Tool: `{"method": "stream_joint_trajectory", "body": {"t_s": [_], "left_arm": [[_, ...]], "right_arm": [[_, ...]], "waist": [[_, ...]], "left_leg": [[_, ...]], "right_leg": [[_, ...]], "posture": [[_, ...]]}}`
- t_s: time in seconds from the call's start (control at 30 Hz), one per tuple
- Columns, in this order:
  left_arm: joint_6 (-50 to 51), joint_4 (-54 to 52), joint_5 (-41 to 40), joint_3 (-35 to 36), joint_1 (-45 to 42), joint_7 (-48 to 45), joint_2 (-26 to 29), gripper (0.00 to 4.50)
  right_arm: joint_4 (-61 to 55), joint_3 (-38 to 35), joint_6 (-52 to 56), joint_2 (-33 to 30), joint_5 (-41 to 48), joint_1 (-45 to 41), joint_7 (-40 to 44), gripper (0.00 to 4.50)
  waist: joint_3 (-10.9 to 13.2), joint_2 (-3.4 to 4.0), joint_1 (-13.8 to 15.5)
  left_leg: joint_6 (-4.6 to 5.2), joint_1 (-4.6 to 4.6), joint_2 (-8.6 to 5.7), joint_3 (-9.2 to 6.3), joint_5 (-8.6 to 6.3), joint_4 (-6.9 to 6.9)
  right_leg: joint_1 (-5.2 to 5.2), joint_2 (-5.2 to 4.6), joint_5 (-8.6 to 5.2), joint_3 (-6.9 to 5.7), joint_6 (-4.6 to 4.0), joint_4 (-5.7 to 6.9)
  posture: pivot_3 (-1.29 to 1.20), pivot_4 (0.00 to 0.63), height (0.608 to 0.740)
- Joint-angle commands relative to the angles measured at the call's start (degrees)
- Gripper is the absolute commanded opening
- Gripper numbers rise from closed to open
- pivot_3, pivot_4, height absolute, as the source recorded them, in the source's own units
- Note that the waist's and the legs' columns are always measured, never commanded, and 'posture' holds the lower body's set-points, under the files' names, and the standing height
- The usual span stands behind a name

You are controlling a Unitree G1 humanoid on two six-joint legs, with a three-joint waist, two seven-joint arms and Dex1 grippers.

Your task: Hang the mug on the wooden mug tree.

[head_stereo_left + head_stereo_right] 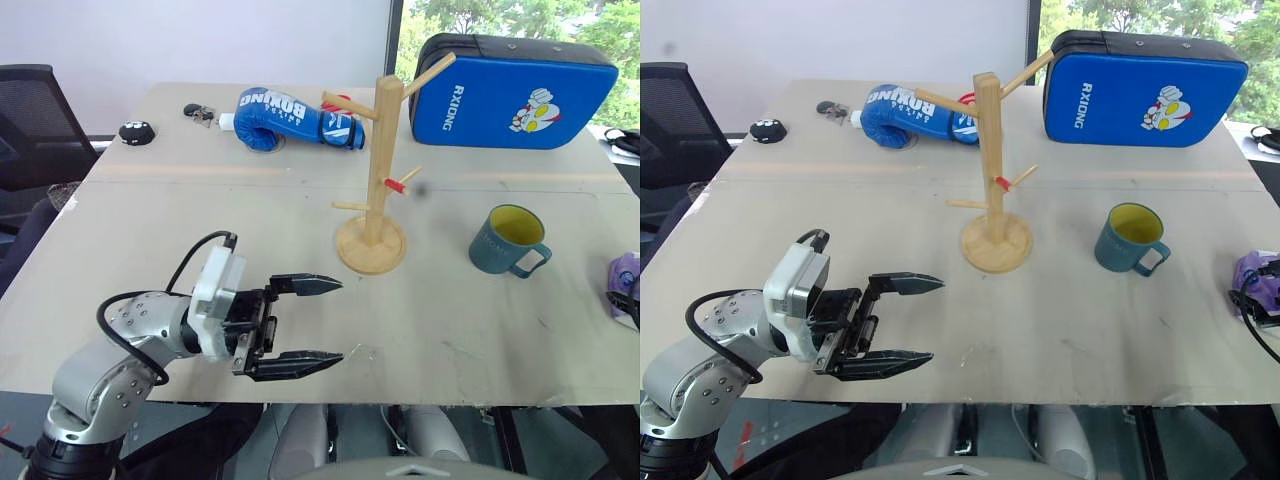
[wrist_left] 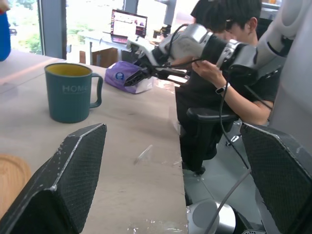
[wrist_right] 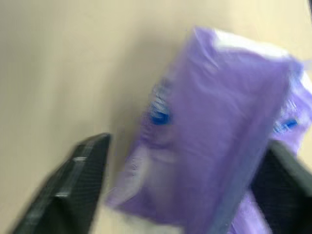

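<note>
The mug [image 1: 509, 241] stands upright near the table's [image 1: 470, 330] right edge (handle free), apart from the wooden mug tree [image 1: 376, 170]; the left gripper [image 1: 318, 322] waits wide open, empty, and the right gripper's [image 2: 142, 74] fingers straddle a purple packet [image 3: 214, 126], open.

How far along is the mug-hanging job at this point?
Nothing looks done: the mug stands upright on the table, right of the wooden mug tree, whose pegs are bare. In hand: nothing of the task. The left claw hovers open and empty near the table's front edge; the right claw is open over a purple packet. Left: grasp the mug, lift it, hook its handle on a peg.
</note>
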Motion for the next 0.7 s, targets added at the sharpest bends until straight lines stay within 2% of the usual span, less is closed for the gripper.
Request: {"method": "stream_joint_trajectory", "body": {"t_s": [0.03,0.17,0.23,0.33,0.4,0.47,0.53,0.7], "left_arm": [[-1.0,-0.5,0.0,0.9,0.5,-0.9,0.5,4.5],[-1.5,0.9,1.0,1.2,-0.7,-0.8,0.3,4.5],[-1.6,1.3,1.1,1.4,-1.2,0.0,0.1,4.5],[-1.8,1.4,1.4,1.6,-1.3,0.7,-0.1,4.5],[-2.0,1.5,1.7,1.6,-1.1,0.6,-0.1,4.5],[-2.1,1.6,1.9,1.6,-1.4,0.8,-0.2,4.5],[-2.2,1.7,2.0,1.6,-1.8,1.3,-0.3,4.5],[-2.0,0.9,2.0,1.2,-2.1,2.5,-0.5,4.5]], "right_arm": [[-11.5,-12.3,3.3,-1.8,6.4,1.7,5.8,4.46],[-28.3,-13.6,11.4,5.6,11.2,2.9,-0.9,4.46],[-34.8,-10.7,14.9,12.7,11.3,1.0,-9.1,4.46],[-42.0,-1.8,14.8,22.9,6.6,0.1,-20.7,4.46],[-43.5,3.3,14.1,28.6,3.3,-0.3,-27.1,4.46],[-43.6,7.5,12.4,30.7,0.3,0.5,-30.0,4.46],[-42.8,9.6,11.1,34.1,-1.2,0.2,-33.0,4.46],[-39.1,12.8,8.3,37.4,-4.3,-2.5,-36.6,4.46]], "waist": [[0.0,0.05,0.1],[-0.1,-0.23,0.0],[-0.1,-0.41,0.1],[-0.1,-0.32,0.0],[0.0,-0.27,-0.1],[0.0,-0.24,-0.2],[0.0,-0.25,0.0],[0.0,-0.21,-0.3]], "left_leg": [[0.0,-0.01,0.0,0.0,0.0,0.0],[-0.01,0.05,0.05,-0.1,0.0,0.0],[-0.03,0.07,0.08,-0.15,0.01,0.02],[-0.04,0.05,0.05,-0.08,0.02,0.06],[-0.04,0.01,0.02,-0.02,0.02,0.08],[-0.03,-0.01,-0.01,0.02,0.01,0.08],[-0.04,-0.03,-0.04,0.02,0.02,0.07],[-0.05,-0.03,-0.03,0.01,0.03,0.04]], "right_leg": [[-0.01,0.0,-0.03,-0.01,0.04,0.0],[0.04,0.04,-0.14,-0.06,-0.04,0.02],[0.06,0.07,-0.15,-0.08,-0.08,0.04],[0.03,0.01,-0.15,0.02,-0.08,0.09],[-0.01,-0.04,-0.15,0.09,-0.09,0.08],[-0.03,-0.06,-0.14,0.12,-0.1,0.07],[-0.03,-0.09,-0.12,0.1,-0.15,0.06],[-0.04,-0.04,-0.1,0.07,-0.19,0.06]], "posture": [[0.0,0.15,0.74],[0.0,0.15,0.74],[0.0,0.15,0.74],[0.0,0.15,0.74],[0.0,0.15,0.74],[0.0,0.15,0.74],[0.0,0.15,0.74],[0.0,0.15,0.74]]}}
